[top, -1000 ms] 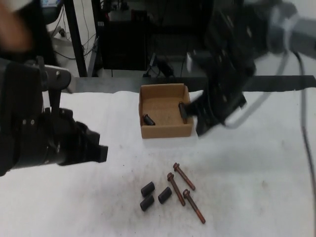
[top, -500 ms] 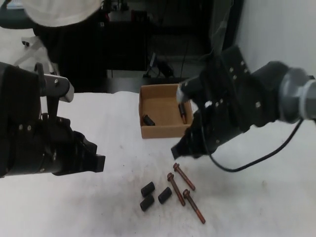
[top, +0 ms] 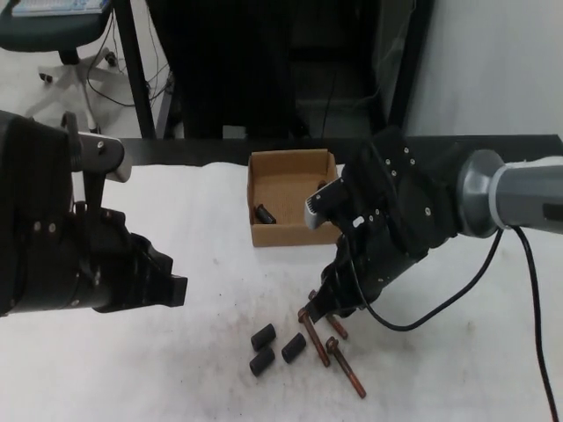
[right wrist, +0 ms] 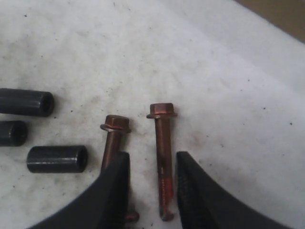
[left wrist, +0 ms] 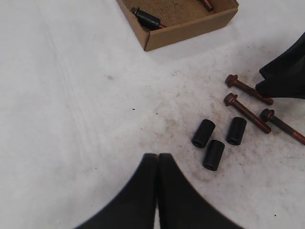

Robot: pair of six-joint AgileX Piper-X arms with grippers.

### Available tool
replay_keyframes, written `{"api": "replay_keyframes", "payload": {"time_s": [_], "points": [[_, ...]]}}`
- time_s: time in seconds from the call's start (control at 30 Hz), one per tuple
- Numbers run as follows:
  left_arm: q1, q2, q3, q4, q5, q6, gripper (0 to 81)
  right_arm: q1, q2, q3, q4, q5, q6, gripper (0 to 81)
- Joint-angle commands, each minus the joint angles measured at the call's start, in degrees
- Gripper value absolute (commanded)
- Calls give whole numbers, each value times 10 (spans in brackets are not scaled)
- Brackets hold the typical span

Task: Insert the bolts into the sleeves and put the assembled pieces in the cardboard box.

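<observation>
Right gripper straddles one bolt, fingers spread, near the bench's near edge; left gripper is pressed together. Seemingly two assembled pieces lie in the cardboard box; three bolts and three sleeves are left.

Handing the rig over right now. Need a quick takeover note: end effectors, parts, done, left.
Left end effector: shut, empty, over the bench short of the sleeves.
Right end effector: open, low over the bolts, a finger on either side of one bolt, not closed on it.
Parts: three loose sleeves and three loose bolts lie on the bench in front of the cardboard box.
Done: one assembled piece lies in the box; a second bolt end shows in there too.
Left: three bolts into three sleeves, then box them.
</observation>
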Motion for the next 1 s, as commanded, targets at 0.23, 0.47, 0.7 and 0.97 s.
{"api": "replay_keyframes", "payload": {"time_s": [0.23, 0.47, 0.7, 0.97], "points": [[1, -7, -3, -2, 0, 0, 3, -2, 36, -10, -3, 2, -16, 309], [1, -7, -3, -2, 0, 0, 3, -2, 51, -38, -3, 19, -32, 309], [1, -7, -3, -2, 0, 0, 3, -2, 76, -50, 29, 19, -42, 309], [1, -7, -3, -2, 0, 0, 3, -1, 80, -50, 24, 19, -42, 262]]}}
